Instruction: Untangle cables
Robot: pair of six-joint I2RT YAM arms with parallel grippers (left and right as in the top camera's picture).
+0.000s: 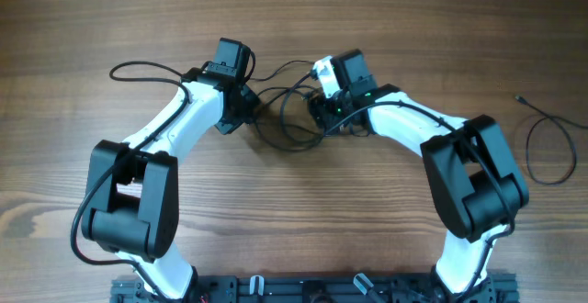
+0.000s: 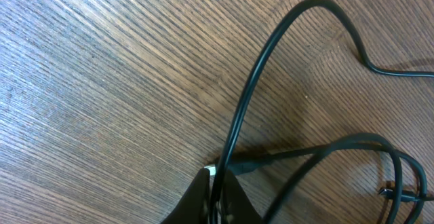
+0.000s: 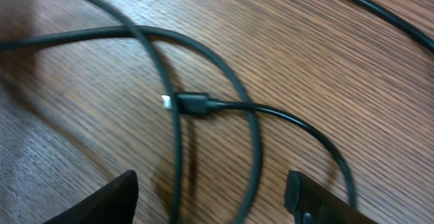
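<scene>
Black thin cables (image 1: 289,115) lie in overlapping loops mid-way across the wooden table (image 1: 303,216), one plug (image 3: 193,104) white-tipped, with the left gripper (image 2: 215,187) pinching one cable, the right gripper (image 3: 213,200) fingers spread above the loops, and a lone cable (image 1: 551,142) well apart at the right edge.

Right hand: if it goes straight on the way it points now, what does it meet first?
Most likely the cables: two strands run across the gap ahead of the open right hand. The plug sits just beyond them. Depth is unclear in the wrist view, so that order is a guess.
</scene>
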